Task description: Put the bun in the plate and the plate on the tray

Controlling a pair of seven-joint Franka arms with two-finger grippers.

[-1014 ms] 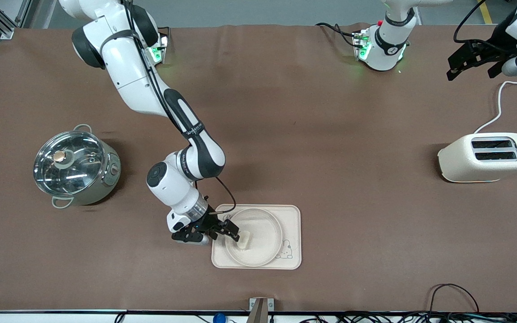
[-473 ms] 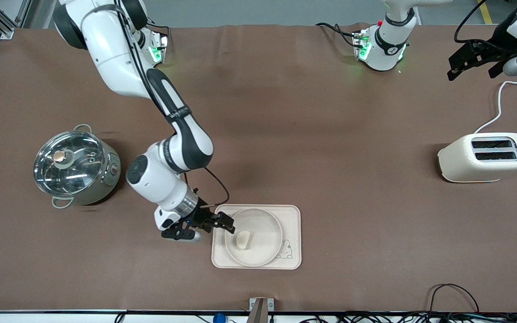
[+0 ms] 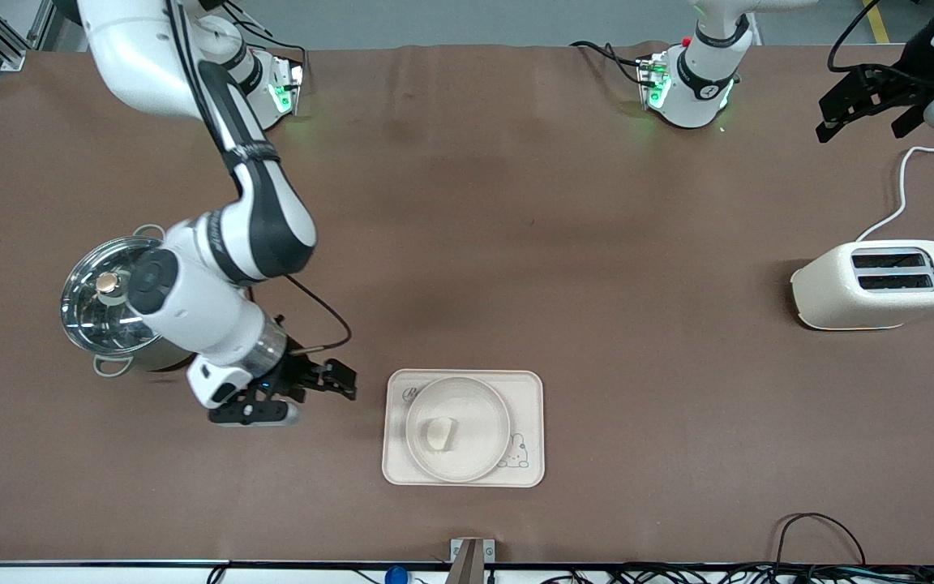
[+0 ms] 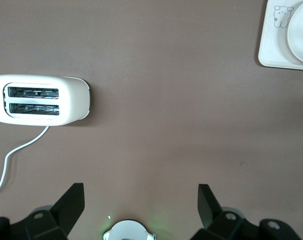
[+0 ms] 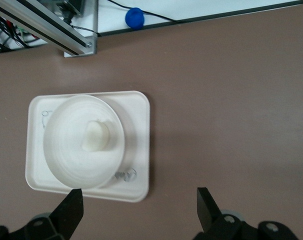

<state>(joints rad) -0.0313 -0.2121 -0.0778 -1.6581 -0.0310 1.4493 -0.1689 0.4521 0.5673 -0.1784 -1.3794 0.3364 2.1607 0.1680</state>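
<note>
The cream-white bun (image 3: pixel 439 432) lies in the round plate (image 3: pixel 485 404). The plate sits on the rectangular tray (image 3: pixel 529 391) with the bunny drawing, near the front edge of the table. My right gripper (image 3: pixel 329 388) is open and empty over the bare table between the pot and the tray, clear of the tray. The right wrist view shows the bun (image 5: pixel 95 136), the plate (image 5: pixel 64 150) and the tray (image 5: pixel 140 145) ahead of the open right gripper (image 5: pixel 139 207). My left gripper (image 3: pixel 864 105) waits, open and empty, high over the left arm's end of the table. Its own view shows it open (image 4: pixel 140 205).
A steel pot with a glass lid (image 3: pixel 130 304) stands toward the right arm's end, partly under the right arm. A cream toaster (image 3: pixel 876 284) with a white cord stands toward the left arm's end. It also shows in the left wrist view (image 4: pixel 39 100).
My right gripper has pulled away from the bun in the plate and moved toward the pot. The bun stays in the plate. The left arm has hardly moved.
</note>
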